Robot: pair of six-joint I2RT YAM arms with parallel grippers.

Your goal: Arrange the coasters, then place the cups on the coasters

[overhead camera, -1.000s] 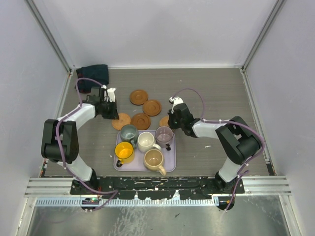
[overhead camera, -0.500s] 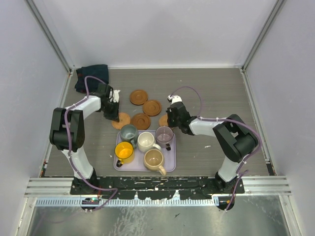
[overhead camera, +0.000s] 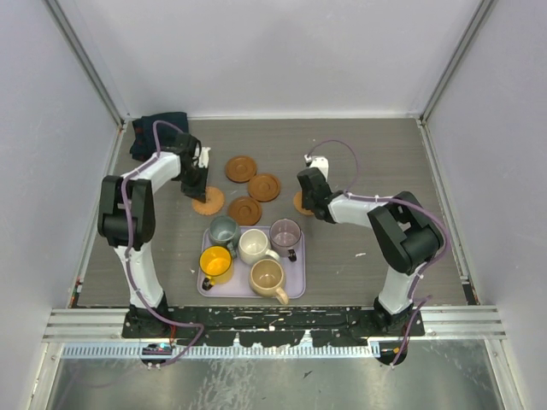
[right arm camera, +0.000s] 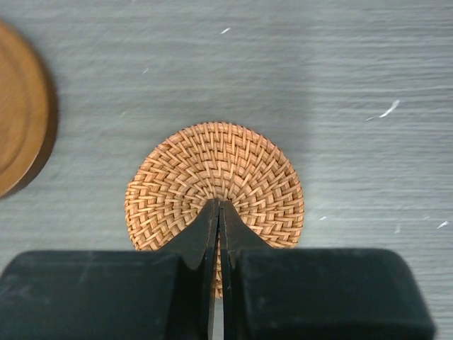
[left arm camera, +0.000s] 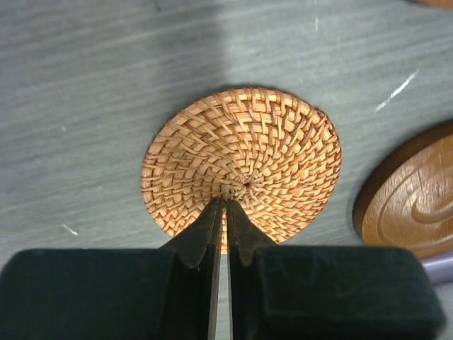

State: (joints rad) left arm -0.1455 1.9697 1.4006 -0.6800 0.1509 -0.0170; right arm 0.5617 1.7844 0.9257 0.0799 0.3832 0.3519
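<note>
Two woven coasters and three smooth brown ones lie behind the tray. My left gripper (overhead camera: 200, 190) (left arm camera: 226, 202) is shut, its tips resting on the centre of the left woven coaster (overhead camera: 209, 204) (left arm camera: 241, 159). My right gripper (overhead camera: 305, 197) (right arm camera: 218, 204) is also shut, tips on the centre of the right woven coaster (overhead camera: 302, 206) (right arm camera: 216, 177). The smooth coasters (overhead camera: 241, 168) (overhead camera: 264, 186) (overhead camera: 244, 210) sit between the two arms. The grey-green (overhead camera: 224, 231), white (overhead camera: 254, 246), purple (overhead camera: 285, 232), yellow (overhead camera: 214, 263) and tan (overhead camera: 268, 277) cups stand on the lavender tray (overhead camera: 297, 278).
A dark folded cloth (overhead camera: 154, 137) lies in the back left corner. One smooth coaster (left arm camera: 414, 205) shows right of the left fingers, with the tray's corner (left arm camera: 439, 265) below it. Another smooth coaster (right arm camera: 18, 117) sits at the left edge of the right wrist view.
The right gripper has slid its woven coaster to the right and back, away from the tray. The left gripper has nudged its woven coaster slightly back as the left arm swung in.
</note>
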